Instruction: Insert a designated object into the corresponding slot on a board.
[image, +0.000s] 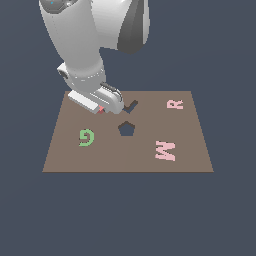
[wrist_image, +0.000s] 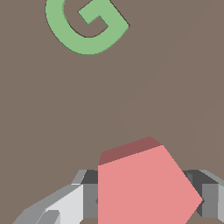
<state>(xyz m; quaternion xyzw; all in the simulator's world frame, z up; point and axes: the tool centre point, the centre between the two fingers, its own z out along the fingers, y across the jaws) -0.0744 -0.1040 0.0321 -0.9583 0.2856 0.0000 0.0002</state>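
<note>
The designated object is a small flat red pentagon block (wrist_image: 144, 188); in the exterior view only a red sliver (image: 101, 108) shows under the hand. My gripper (wrist_image: 148, 197) (image: 103, 107) is low over the brown board (image: 100, 160), at its far part toward the exterior view's left. Its fingers (wrist_image: 89, 197) press against both sides of the block, shut on it. The slot (image: 126, 129), a dark pentagon cut-out, lies near the board's middle, a short way from the gripper toward the exterior view's right and nearer the front edge. It is outside the wrist view.
A green G (image: 86, 137) (wrist_image: 85, 26) sits on the board in front of the gripper. A dark L-shaped cut-out (image: 131, 106) is just beside the hand. Pink letters W (image: 165, 150) and R (image: 175, 104) lie toward the exterior view's right.
</note>
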